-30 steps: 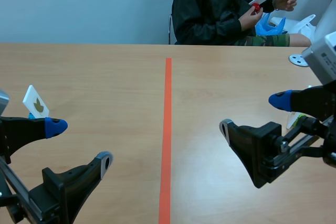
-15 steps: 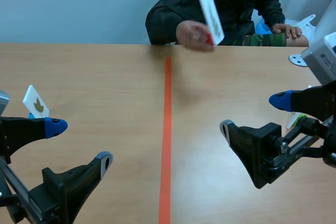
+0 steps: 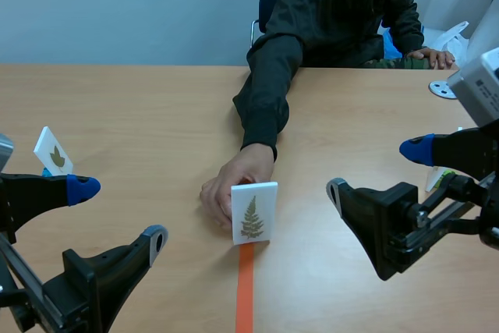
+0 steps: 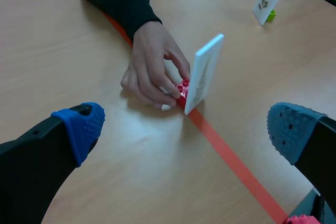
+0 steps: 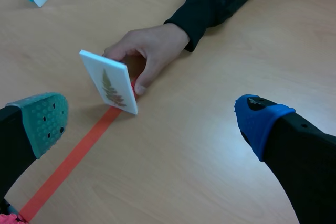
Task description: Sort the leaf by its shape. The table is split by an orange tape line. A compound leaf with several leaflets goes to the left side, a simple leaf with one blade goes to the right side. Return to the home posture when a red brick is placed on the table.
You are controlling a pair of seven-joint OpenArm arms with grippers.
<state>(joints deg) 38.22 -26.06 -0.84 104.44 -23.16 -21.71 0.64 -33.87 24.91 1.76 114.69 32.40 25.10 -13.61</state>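
On the wooden table [image 3: 156, 107] the left gripper [image 3: 118, 214] hangs wide and empty. At mid-table a hand [image 3: 230, 191] holds a white card [image 3: 253, 214] upright on the tape [image 3: 245, 294], and the right gripper [image 3: 376, 169] is also wide and empty. The card shows a feathery frond of many leaflets, so it looks compound: once the hand lets go, it probably needs gripping and carrying left.

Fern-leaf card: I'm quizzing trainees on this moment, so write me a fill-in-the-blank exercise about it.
1. The fern-leaf card sits on the ____ tape line.
2. A person's ____ holds it at its base.
3. The left gripper and right gripper have their fingers ____.
Missing: orange; hand; open.
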